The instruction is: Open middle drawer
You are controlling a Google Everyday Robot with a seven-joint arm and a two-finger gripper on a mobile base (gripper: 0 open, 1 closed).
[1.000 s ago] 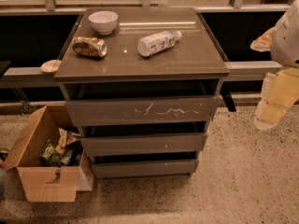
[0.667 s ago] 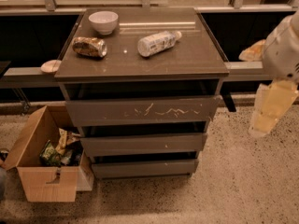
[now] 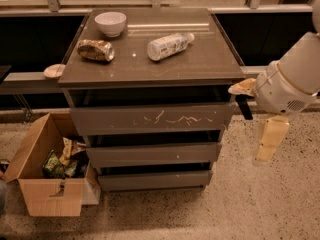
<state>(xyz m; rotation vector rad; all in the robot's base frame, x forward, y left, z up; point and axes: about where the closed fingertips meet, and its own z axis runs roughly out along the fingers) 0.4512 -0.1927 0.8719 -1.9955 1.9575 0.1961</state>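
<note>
The middle drawer (image 3: 150,154) is the plain grey-brown front with one tiny white speck, second from the top in the cabinet (image 3: 150,64). It sits slightly out, with a dark gap above it. The top front (image 3: 155,119) has white scratch marks, and the bottom front (image 3: 155,180) is plain and narrower. My gripper (image 3: 268,141) hangs below the white arm (image 3: 292,79) to the right of the cabinet. It is level with the top drawer, clear of its right end, and touches nothing.
On the cabinet top lie a white bowl (image 3: 110,23), a crumpled can (image 3: 95,49) and a plastic bottle (image 3: 169,45) on its side. An open cardboard box (image 3: 47,179) with packets stands on the floor at the left. A ledge (image 3: 30,79) runs behind.
My arm and gripper have moved left and down, closer to the cabinet's right side. The drawers have not moved.
</note>
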